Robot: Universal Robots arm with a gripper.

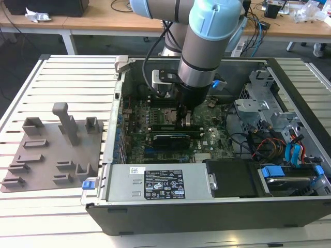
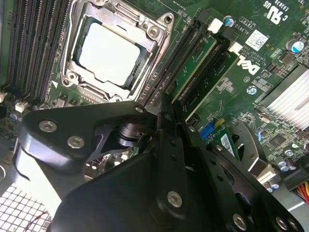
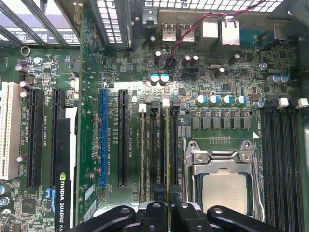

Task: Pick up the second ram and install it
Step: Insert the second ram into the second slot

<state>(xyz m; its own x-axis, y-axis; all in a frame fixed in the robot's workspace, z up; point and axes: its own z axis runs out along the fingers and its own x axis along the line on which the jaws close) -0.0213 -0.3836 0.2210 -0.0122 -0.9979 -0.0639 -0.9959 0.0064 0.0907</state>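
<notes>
Scene: an open computer case [image 1: 289, 206] lies on a slatted table, and the robot arm reaches down into it.
Claw: the gripper [image 1: 185, 123] hangs low over the motherboard, at 6 o'clock of the processor socket [image 1: 164, 114] in the exterior view. Its fingers [image 3: 181, 210] are drawn nearly together on a thin board edge.
Task's thing: the second ram [image 2: 193, 72] stands on edge in a memory slot just beside the socket, pinched in the claw.
Step in hand: seating, by my judgement; the stick is already picked up and in the slot.
Next move calls for: straight, even downward pressure, keeping the stick in line with the slot.
Elsewhere: a grey plate [image 1: 51, 150] with upright blocks lies at 9 o'clock of the case.
</notes>
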